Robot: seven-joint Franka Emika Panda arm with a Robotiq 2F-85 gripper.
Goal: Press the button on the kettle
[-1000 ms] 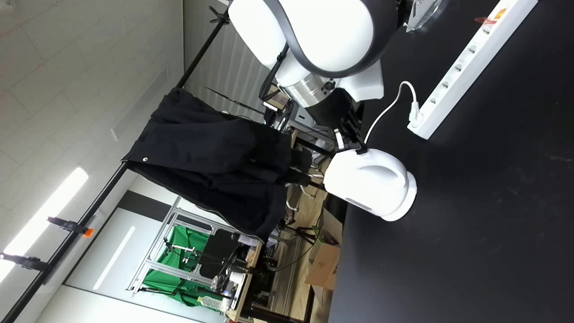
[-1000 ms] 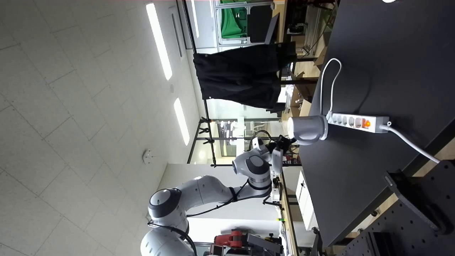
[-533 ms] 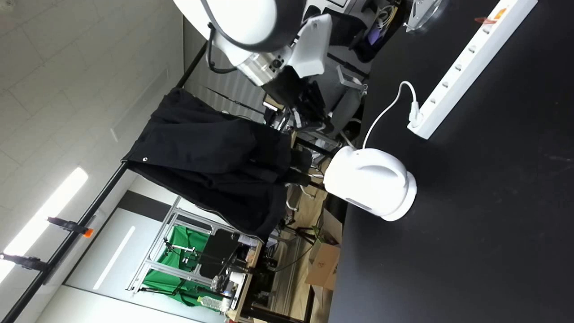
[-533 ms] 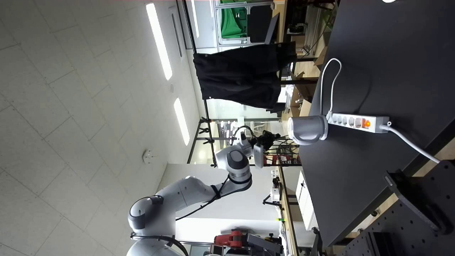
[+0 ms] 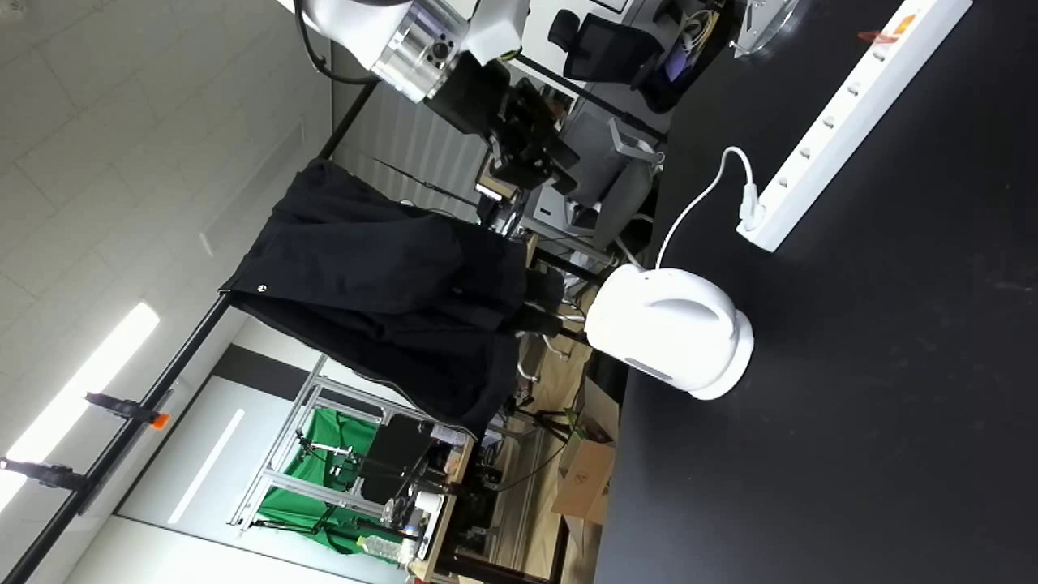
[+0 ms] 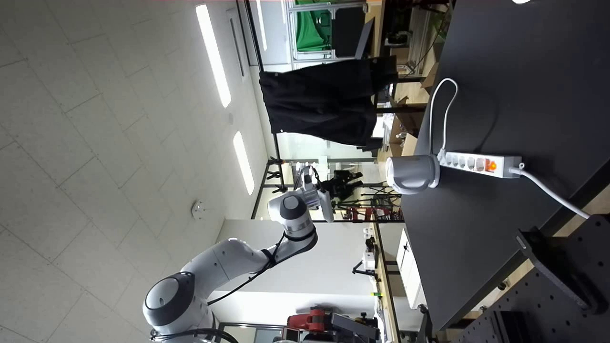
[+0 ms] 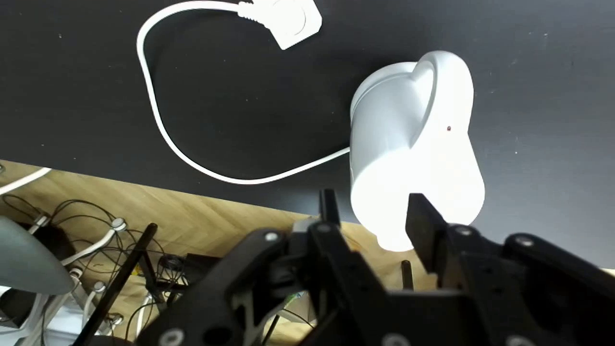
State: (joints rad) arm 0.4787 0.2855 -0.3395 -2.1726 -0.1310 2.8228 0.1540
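The white kettle stands upright on the dark table, close to its edge, in both exterior views (image 5: 665, 328) (image 6: 411, 172). The wrist view shows the kettle (image 7: 389, 115) from above, with its handle loop on the far side and a small red dot (image 7: 448, 128) on the handle's top. I cannot tell whether that dot is a button. The kettle's near top is washed out by glare. My gripper is open and empty, its two fingers apart (image 7: 372, 199). In both exterior views the gripper (image 5: 572, 172) (image 6: 360, 179) hangs well above the kettle, not touching it.
A white cord (image 7: 192, 163) runs from the kettle to a white power strip (image 5: 851, 122) on the dark table (image 5: 851, 405); the strip's orange switch (image 6: 491, 165) shows lit. A dark jacket (image 5: 389, 268) hangs on a rack beyond the table edge.
My gripper has risen from beside the kettle's top to well above it. Its fingers, which looked close together, now stand apart. The kettle and cord have not visibly moved.
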